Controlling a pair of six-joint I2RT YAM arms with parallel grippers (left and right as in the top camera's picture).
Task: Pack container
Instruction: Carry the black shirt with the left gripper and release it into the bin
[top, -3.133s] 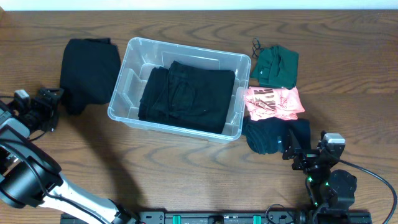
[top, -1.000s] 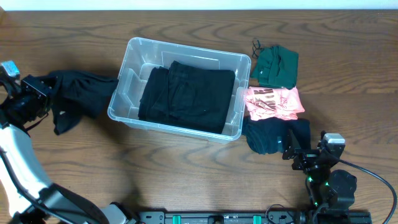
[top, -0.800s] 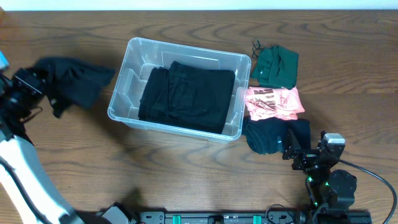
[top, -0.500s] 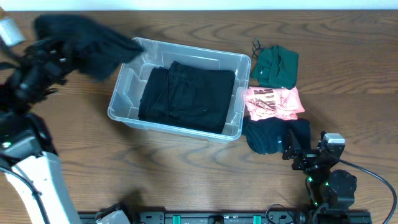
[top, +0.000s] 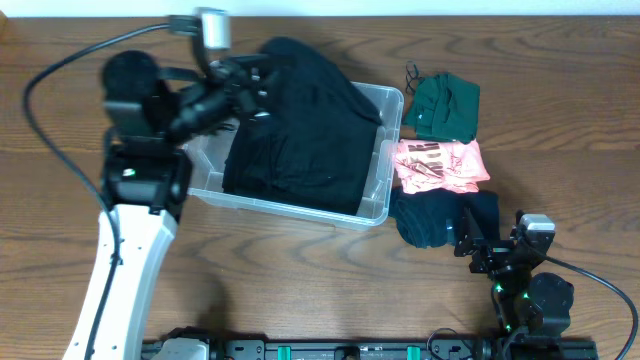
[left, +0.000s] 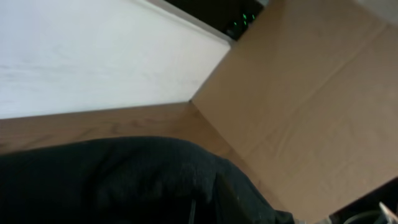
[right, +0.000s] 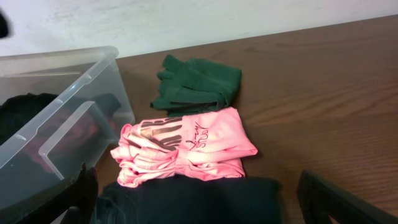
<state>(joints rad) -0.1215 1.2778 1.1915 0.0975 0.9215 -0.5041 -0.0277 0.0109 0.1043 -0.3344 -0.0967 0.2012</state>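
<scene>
Container (top: 385, 205) stands in the middle of the wooden worktop (top: 300, 290), with its long axis running from left to right. A folded black garment (top: 300, 175) already lies flat on its bottom.

The left arm (top: 140, 190) reaches over the container's far left corner. Its fingers (top: 245, 88) are blurred, but they appear to be clamped on a second black garment (top: 310, 85). This one hangs lifted over the far half of the bin, above the folded one. The left wrist view shows dark cloth across its lower part, close below the camera.

The container therefore lies directly under the held cloth, a little to the right of the left fingers and nearer to the robot than they are. I judge that the next move is to lower the cloth along the long axis and let go of it.

The right fingers (right: 336, 202) are wide apart and hold nothing. They rest low at the near right, just beside a dark blue garment (top: 435, 220). A pink garment (top: 440, 165) and a green garment (top: 445, 105) wait outside the container's right wall. The right arm is nearer to these three.
</scene>
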